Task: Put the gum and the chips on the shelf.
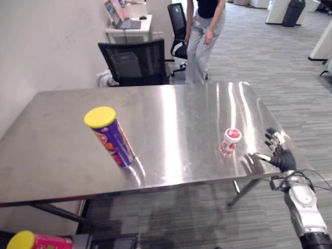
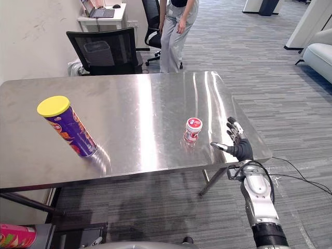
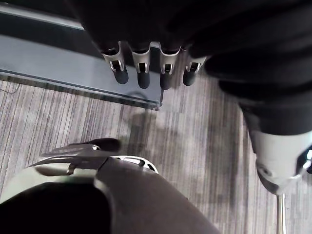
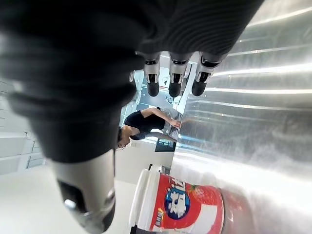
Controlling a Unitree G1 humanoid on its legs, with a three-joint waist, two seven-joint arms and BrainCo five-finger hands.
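The chips can [image 1: 110, 136], purple with a yellow lid, stands upright on the left part of the steel table [image 1: 176, 104]. The gum tub [image 1: 230, 141], white with a red lid, stands upright near the table's front right corner. My right hand [image 1: 281, 157] hovers open at the table's right edge, a short way right of the gum and apart from it. In the right wrist view the gum [image 4: 180, 204] sits past the thumb [image 4: 90, 195], with the straight fingers [image 4: 174, 80] above the steel. My left hand [image 3: 146, 68] hangs low over the floor, fingers straight and holding nothing.
A person [image 1: 203, 36] stands behind the table beside black office chairs [image 1: 136, 63] and a desk with a laptop [image 1: 127, 23]. A pink can with a yellow lid [image 1: 36, 241] lies low at the front left, below the table. Grey carpet runs along the right.
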